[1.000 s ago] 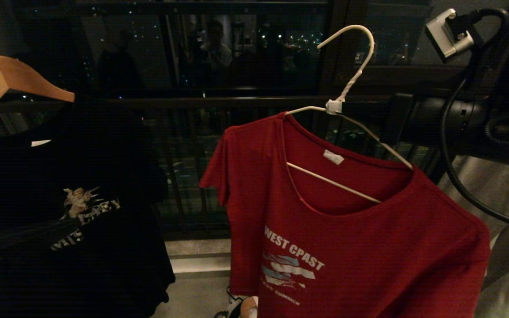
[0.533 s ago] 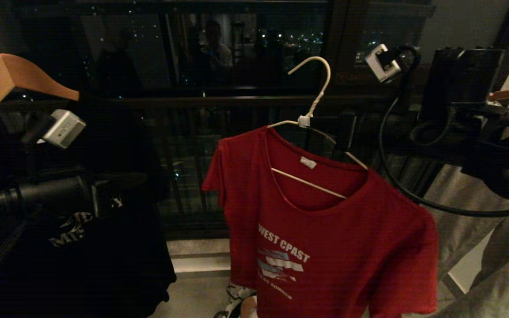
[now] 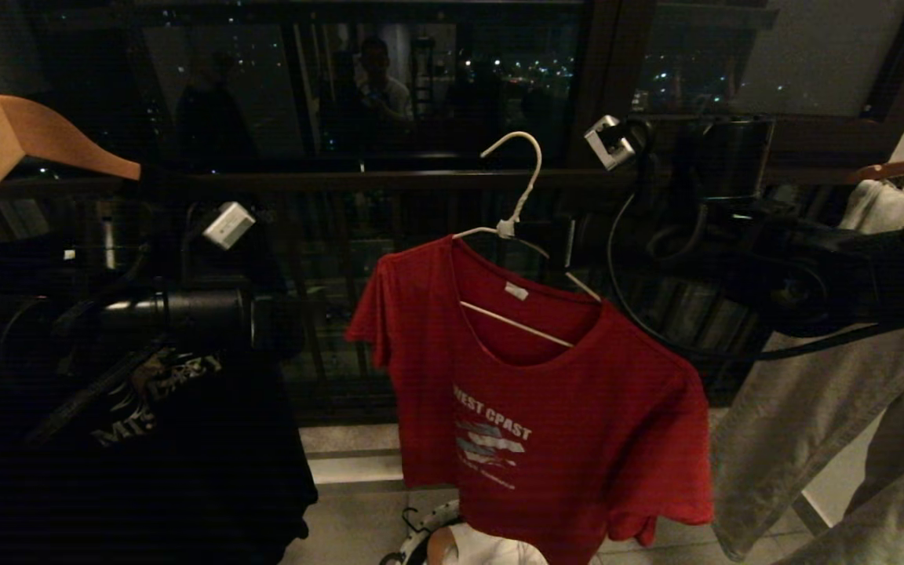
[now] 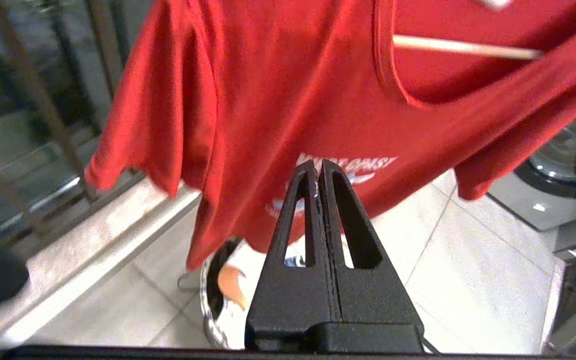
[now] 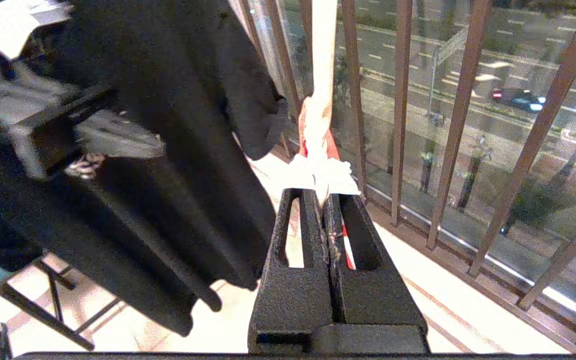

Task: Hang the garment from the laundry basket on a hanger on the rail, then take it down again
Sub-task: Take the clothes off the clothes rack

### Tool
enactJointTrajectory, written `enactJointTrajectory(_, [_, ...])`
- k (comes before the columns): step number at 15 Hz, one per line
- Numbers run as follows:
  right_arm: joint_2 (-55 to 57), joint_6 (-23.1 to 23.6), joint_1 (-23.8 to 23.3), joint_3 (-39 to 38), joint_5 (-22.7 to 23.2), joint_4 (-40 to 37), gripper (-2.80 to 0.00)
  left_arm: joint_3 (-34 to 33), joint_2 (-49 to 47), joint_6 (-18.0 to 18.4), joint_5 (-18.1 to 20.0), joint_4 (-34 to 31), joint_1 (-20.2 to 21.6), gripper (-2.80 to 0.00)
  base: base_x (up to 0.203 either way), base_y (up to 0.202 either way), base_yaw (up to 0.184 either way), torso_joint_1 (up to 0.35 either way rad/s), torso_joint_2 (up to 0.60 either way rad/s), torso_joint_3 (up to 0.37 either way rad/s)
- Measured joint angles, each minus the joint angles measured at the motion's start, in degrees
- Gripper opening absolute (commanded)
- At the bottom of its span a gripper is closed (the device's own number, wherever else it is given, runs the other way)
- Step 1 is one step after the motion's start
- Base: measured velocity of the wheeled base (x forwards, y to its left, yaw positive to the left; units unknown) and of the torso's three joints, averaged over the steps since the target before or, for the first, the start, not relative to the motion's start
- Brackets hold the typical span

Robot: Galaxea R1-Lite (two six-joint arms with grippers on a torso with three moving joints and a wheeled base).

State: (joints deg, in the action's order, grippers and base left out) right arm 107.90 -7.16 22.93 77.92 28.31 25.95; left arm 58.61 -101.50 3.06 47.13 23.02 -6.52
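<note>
Red T-shirt (image 3: 546,408) now hangs further out than a second ago: on the white wire hanger (image 3: 519,227), it looks smaller and sits lower and more to the middle of the head view, hook (image 3: 516,153) lower in the picture against the dark window. Hook still free in the air, on no rail I can see. Right gripper (image 5: 325,200) is pinched shut on the hanger's wrapped neck, holding the whole thing up; right arm stretches in from the right of the head view. Left gripper (image 4: 318,170) pressed together on nothing, tips pointing at the shirt's chest print from just in front, not touching as far as I can tell. Left arm was out of the head view a second ago, then came in from the left; now reaches level toward the shirt's left sleeve side.

Black printed T-shirt (image 3: 169,392) on a wooden hanger (image 3: 20,141) hangs at the left, grey cloth (image 3: 813,408) at the right, neither shifted. Basket (image 3: 421,541) only peeks out on the floor under the shirt hem, something white in it.

Judgement: shirt is already dressed on the hanger, so this is the carry toward the rail. Hooking not yet done, take-down still to come. Empty left gripper probably coming to steady the shirt.
</note>
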Motion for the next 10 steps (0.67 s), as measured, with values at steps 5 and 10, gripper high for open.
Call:
enactJointTrajectory(5, [1.66, -0.22, -0.95, 1.63, 0.1, -0.02, -2.8, 9.36, -9.58, -0.12, 0.98, -0.05, -0.78, -2.8, 0.0, 0.0, 0.0, 0.0, 0.0, 0.0])
enactJointTrajectory(10, [1.78, -0.37, -1.07, 1.71, 0.24, 0.0, -2.8, 15.07, -16.41, -0.48, 0.71, -0.04, -0.87, -2.8, 0.0, 0.0, 0.0, 0.0, 0.0, 0.0])
